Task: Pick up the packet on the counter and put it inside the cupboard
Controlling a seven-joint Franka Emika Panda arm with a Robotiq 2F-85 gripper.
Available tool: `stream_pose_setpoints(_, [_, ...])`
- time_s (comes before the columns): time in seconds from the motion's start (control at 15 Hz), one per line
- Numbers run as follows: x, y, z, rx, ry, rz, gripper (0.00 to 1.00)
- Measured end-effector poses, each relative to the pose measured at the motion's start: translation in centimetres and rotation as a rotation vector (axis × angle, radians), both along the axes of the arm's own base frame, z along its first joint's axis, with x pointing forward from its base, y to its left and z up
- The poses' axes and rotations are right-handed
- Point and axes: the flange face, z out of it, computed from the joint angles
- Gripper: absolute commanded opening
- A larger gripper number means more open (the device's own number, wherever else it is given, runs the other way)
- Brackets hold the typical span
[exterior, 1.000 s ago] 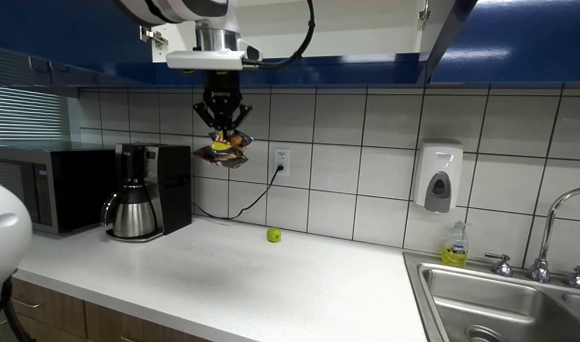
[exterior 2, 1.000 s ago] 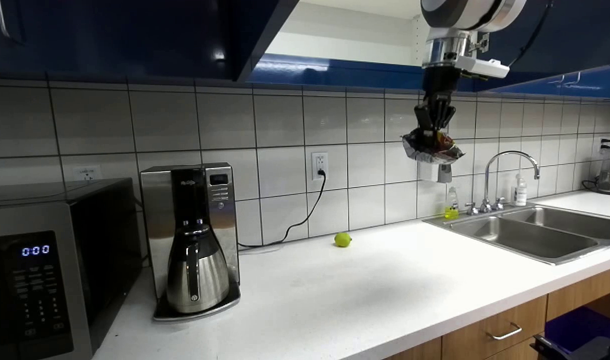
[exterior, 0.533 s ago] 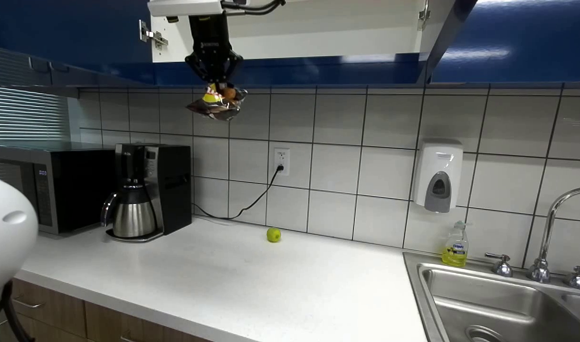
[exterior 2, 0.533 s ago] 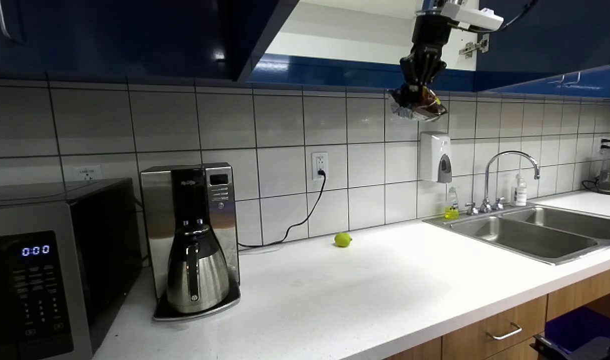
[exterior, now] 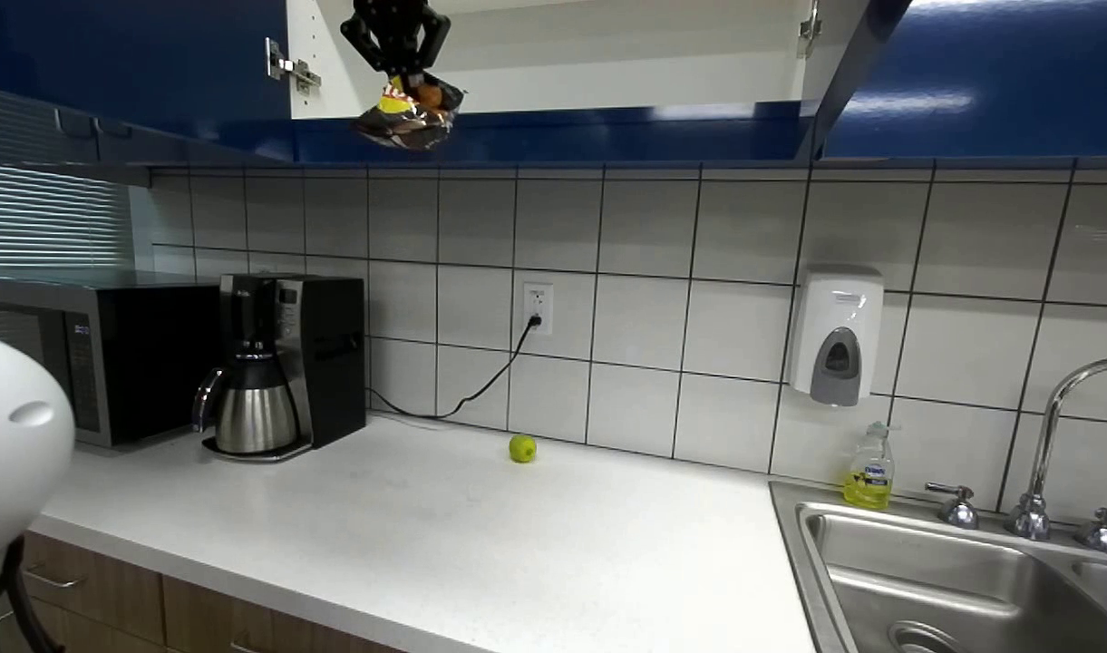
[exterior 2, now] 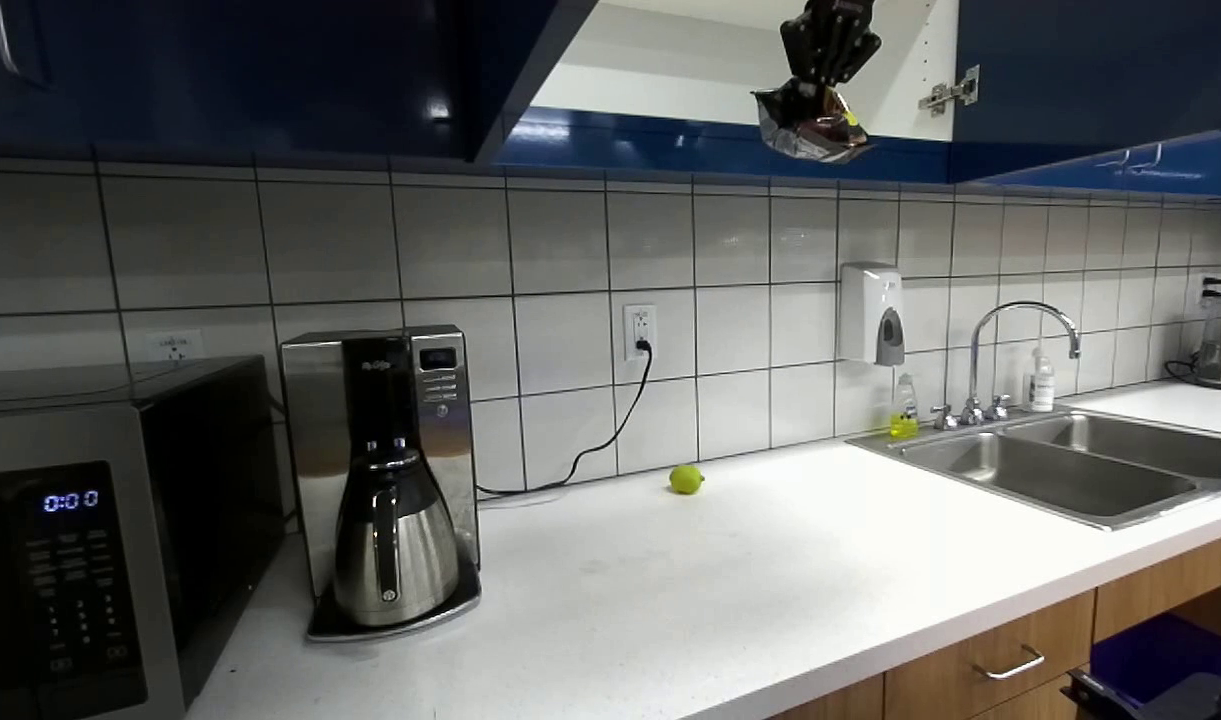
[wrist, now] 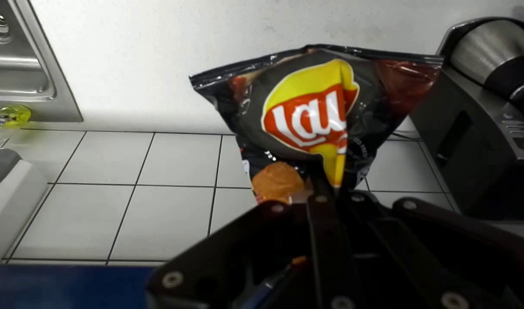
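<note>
The packet (exterior: 406, 127) is a dark crisp bag with a yellow and red logo. It hangs from my gripper (exterior: 411, 82), which is shut on it, in front of the lower edge of the open cupboard (exterior: 598, 132). The packet also shows in an exterior view (exterior 2: 810, 135), below the gripper (exterior 2: 815, 88) and in front of the cupboard's blue bottom board (exterior 2: 670, 140). In the wrist view the gripper (wrist: 330, 186) pinches a fold of the packet (wrist: 300, 111). The fingertips are partly hidden by the bag. The cupboard's white inside shows above the blue board.
Cupboard doors (exterior: 979, 82) stand open at both sides. Below are the counter (exterior: 517, 553), a lime (exterior: 522, 448), a coffee maker (exterior: 326, 358), a microwave (exterior: 154, 354), a soap dispenser (exterior: 837, 336) and a sink (exterior: 816, 580).
My gripper has risen with the packet, from in front of the tiles to the level of the cupboard's bottom board. It has shifted slightly left in both exterior views. The grip is unchanged.
</note>
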Motion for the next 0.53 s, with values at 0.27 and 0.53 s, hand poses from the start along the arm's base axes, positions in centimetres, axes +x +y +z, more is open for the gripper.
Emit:
stream_pose_setpoints(0.27, [1.2,0.4,2.6,0.011,-0.018,-0.023,0.0])
stream_pose_setpoints(0.53, [3.0,0.9,4.4,0.022,-0.023,-0.045,0.0])
